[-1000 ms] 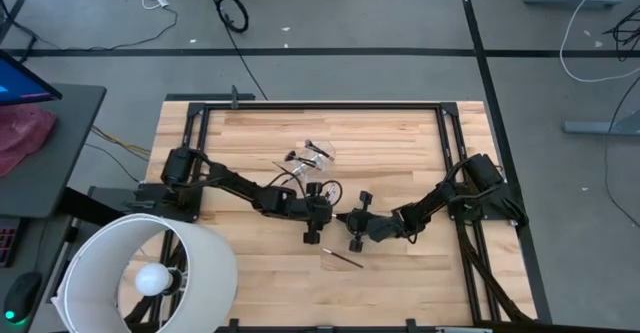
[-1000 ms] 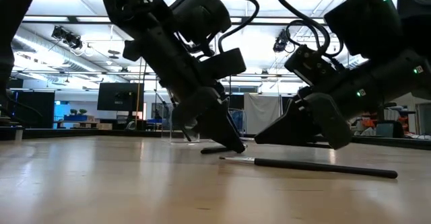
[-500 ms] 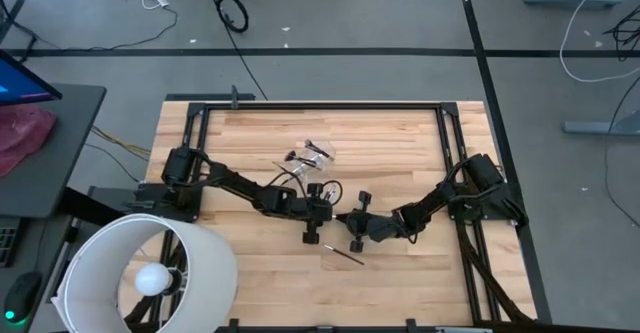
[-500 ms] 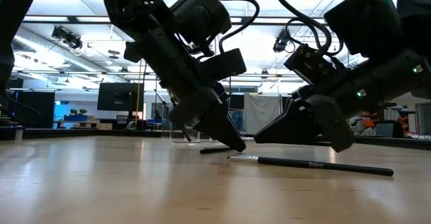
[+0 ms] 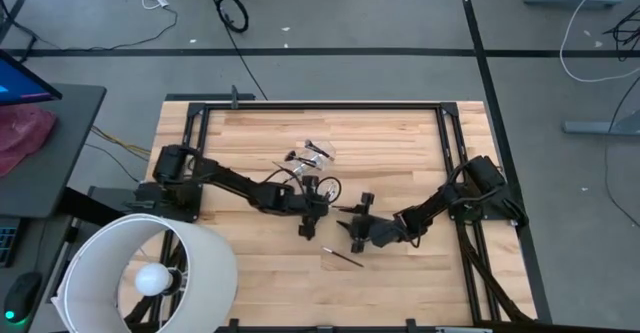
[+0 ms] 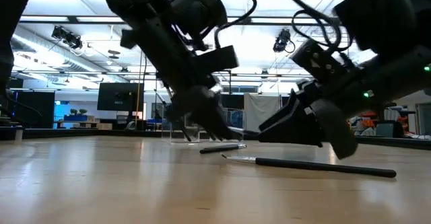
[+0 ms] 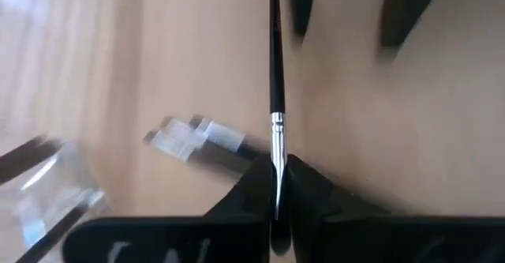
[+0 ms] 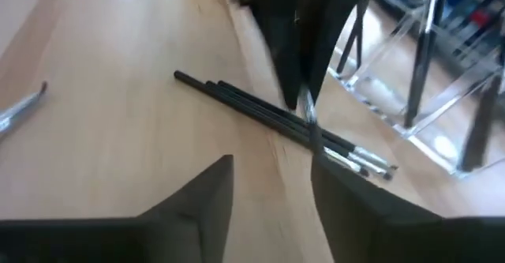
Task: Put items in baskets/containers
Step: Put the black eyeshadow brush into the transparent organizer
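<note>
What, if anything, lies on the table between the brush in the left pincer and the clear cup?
Loose brushes lie in between. The left pincer is shut on a brush, and the clear cup stands close behind it on bare wood. The right pincer is open, on the opposite side.

Two dark jointed arms trailing looped black cables.

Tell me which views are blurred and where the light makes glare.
Left wrist view: the brush in the left end effector is sharp, while the clear cup and table smear with motion. Right wrist view: the loose brushes are slightly soft. Low view: bright ceiling lights behind leave both arms as dark shapes. High view: even light, no glare.
</note>
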You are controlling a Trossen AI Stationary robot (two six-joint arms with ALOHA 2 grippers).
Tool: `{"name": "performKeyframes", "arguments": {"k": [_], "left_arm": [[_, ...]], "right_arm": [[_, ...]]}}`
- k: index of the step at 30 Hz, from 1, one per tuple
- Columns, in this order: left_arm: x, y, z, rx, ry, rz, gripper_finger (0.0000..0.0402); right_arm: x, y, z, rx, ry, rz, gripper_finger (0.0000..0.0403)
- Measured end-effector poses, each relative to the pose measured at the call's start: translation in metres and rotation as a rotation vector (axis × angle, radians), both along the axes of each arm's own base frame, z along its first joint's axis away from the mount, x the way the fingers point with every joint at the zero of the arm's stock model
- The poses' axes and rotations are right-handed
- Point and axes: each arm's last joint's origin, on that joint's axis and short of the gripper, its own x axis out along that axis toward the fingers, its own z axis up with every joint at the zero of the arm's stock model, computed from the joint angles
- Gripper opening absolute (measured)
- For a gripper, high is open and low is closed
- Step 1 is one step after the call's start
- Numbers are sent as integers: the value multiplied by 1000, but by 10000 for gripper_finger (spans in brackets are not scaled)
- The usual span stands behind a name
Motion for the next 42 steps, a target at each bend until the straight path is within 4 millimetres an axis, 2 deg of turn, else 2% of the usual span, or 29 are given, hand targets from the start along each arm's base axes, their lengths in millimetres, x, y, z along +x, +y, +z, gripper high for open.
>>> {"name": "performKeyframes", "arguments": {"k": [4,8,11,16,22,26,31,37,42], "left_arm": [[-13,4,22,88,65,11,19],[-23,9,65,223,132,60,35],[-27,14,101,374,230,64,31],[-28,35,155,420,351,73,21],[-38,58,191,491,534,-10,30],[-50,60,191,490,674,-53,17],[-62,49,182,415,788,-72,20],[-64,36,171,448,827,-151,23],[-66,34,155,442,856,-167,17]], "right_arm": [[-3,5,0,-89,8,-20,201],[-4,6,0,-108,11,-22,212],[-4,6,0,-102,12,-14,213],[-4,6,0,-69,2,-26,207],[-5,7,-2,-19,21,-4,201],[-6,7,-4,-16,32,-7,201],[-7,6,-5,25,25,-30,201],[-6,4,-5,25,25,-38,201],[-5,2,-5,26,23,-47,201]]}}
